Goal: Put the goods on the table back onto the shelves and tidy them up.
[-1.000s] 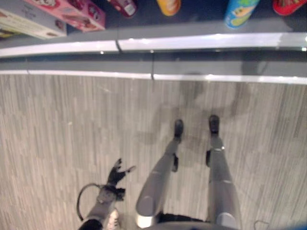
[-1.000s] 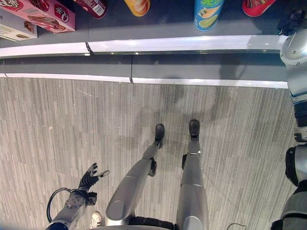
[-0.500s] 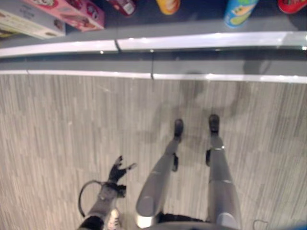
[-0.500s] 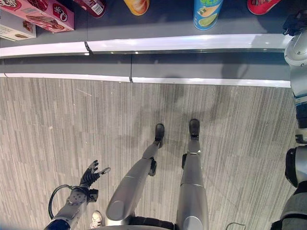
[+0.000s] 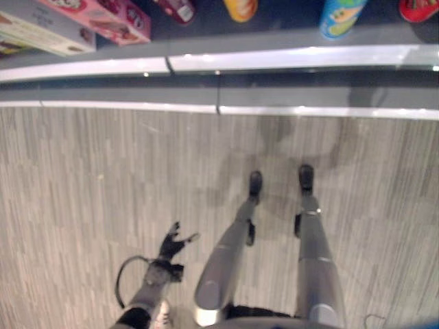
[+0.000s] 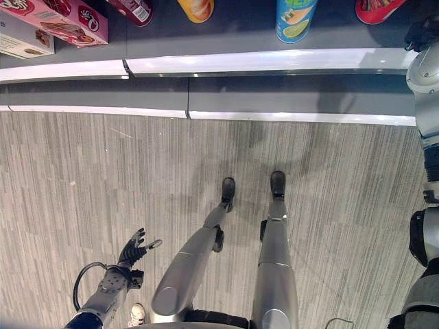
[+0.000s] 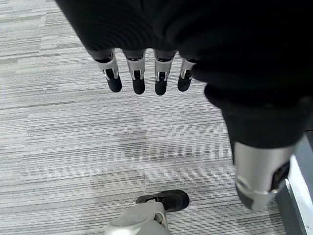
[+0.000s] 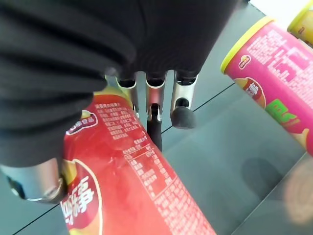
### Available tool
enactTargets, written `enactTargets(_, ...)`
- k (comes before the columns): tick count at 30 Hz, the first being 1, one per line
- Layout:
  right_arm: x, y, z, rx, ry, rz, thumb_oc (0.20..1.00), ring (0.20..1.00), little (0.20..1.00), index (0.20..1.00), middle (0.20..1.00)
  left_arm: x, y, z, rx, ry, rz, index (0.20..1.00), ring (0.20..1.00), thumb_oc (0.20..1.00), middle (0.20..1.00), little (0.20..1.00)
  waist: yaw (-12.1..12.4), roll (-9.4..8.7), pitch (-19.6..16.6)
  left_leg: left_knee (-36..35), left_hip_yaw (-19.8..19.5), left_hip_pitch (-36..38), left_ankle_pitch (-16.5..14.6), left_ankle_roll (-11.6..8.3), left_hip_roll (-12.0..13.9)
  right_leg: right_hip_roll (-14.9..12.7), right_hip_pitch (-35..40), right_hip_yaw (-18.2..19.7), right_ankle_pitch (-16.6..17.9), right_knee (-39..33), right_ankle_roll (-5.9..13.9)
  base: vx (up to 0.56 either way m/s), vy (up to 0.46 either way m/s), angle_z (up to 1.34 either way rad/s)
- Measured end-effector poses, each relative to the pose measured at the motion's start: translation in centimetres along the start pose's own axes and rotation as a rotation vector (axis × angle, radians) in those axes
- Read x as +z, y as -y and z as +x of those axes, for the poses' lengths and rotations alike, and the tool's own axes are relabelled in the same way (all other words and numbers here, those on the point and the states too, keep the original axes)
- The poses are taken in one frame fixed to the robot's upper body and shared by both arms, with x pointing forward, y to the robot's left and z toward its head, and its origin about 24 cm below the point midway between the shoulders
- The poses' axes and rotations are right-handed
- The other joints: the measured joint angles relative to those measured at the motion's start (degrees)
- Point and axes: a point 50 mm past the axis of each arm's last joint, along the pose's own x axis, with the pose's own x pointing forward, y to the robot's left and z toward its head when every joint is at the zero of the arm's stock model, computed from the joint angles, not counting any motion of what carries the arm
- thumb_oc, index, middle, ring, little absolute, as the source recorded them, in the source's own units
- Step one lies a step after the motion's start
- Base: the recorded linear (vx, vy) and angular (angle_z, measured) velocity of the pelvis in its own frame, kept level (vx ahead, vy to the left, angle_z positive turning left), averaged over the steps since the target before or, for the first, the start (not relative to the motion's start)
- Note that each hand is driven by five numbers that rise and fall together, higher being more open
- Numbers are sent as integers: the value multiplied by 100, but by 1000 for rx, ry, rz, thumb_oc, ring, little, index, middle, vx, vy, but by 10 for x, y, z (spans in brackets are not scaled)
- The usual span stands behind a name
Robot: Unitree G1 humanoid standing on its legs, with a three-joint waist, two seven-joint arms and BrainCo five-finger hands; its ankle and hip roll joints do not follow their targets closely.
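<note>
At about seven o'clock in the right eye view our left hand (image 6: 134, 248) hangs low over the striped carpet floor (image 6: 82, 178), fingers straight and spread, holding nothing. Along the top, from ten to two o'clock, the shelf (image 6: 226, 31) carries pink boxes (image 6: 65, 17), an orange can (image 6: 195, 8), a blue-green tube (image 6: 295, 17) and a red pack (image 6: 377, 8).

At the far right our right hand (image 8: 156, 105) is up at the shelf. In its wrist view the fingers and thumb curl round a red canister (image 8: 132, 186), which stands upright on the grey board; we judge it is about to be let go. A pink canister (image 8: 274, 78) with a yellow rim lies close by, toward two o'clock.

We think the risk is a tip or roll: bumped on release, the red canister could topple, knock the pink one, or roll toward the shelf lip and drop to the floor.
</note>
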Motion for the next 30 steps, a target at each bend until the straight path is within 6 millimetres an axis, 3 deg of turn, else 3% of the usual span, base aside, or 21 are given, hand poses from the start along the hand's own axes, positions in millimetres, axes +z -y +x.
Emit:
enactTargets(10, 0, 0, 0, 0, 5, -11, 200, 200, 200, 200, 200, 0, 0, 0, 0, 0, 0, 1000, 1000, 1000, 1000, 1000, -6, 0, 0, -1, -2, -2, -1, -1, 0, -1, 0, -3, -3, 0, 3, 0, 0, 0)
enactTargets(11, 0, 0, 0, 0, 5, -11, 335, 335, 335, 335, 335, 0, 0, 0, 0, 0, 0, 1000, 1000, 1000, 1000, 1000, -8, 0, 0, -2, -2, -2, -1, -1, 0, -1, 0, -3, -2, 0, 2, 0, 0, 0)
enactTargets(12, 0, 0, 0, 0, 5, -11, 736, 736, 736, 736, 736, 0, 0, 0, 0, 0, 0, 1000, 1000, 1000, 1000, 1000, -9, 0, 0, -2, -2, -2, -1, -1, 0, -1, 0, -4, -3, 0, 3, 0, 0, 0)
enactTargets(13, 0, 0, 0, 0, 5, -11, 1000, 1000, 1000, 1000, 1000, 0, 0, 0, 0, 0, 0, 1000, 1000, 1000, 1000, 1000, -10, 0, 0, -2, -2, -2, -1, -1, 0, -2, 0, -4, -2, -1, 2, 0, 0, 0)
enactTargets(30, -2, 0, 0, 1, -7, -34, 1000, 1000, 1000, 1000, 1000, 0, 0, 0, 1, 0, 0, 1000, 1000, 1000, 1000, 1000, -22, 0, 0, -4, -3, -8, 0, 0, -1, -2, 0, -16, -1, -12, 0, 0, 0, 0)
